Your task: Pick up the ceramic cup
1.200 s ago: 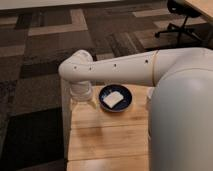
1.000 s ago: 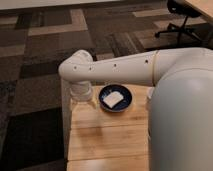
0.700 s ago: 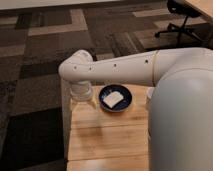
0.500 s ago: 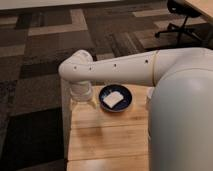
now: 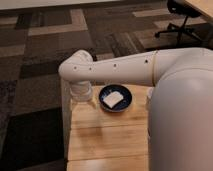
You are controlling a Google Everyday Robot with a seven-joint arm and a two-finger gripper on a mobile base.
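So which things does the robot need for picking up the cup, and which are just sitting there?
For the job:
- ceramic cup, white, at the far corner of the table, mostly hidden
- gripper, held well above the table

Just lying about:
- dark blue bowl, with a white piece in it
- office chair, on the carpet behind

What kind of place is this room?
Probably an office: brown-and-grey patterned carpet tiles, a black wheeled office chair and a light wooden table. The robot's gripper hangs over the table's far left corner.
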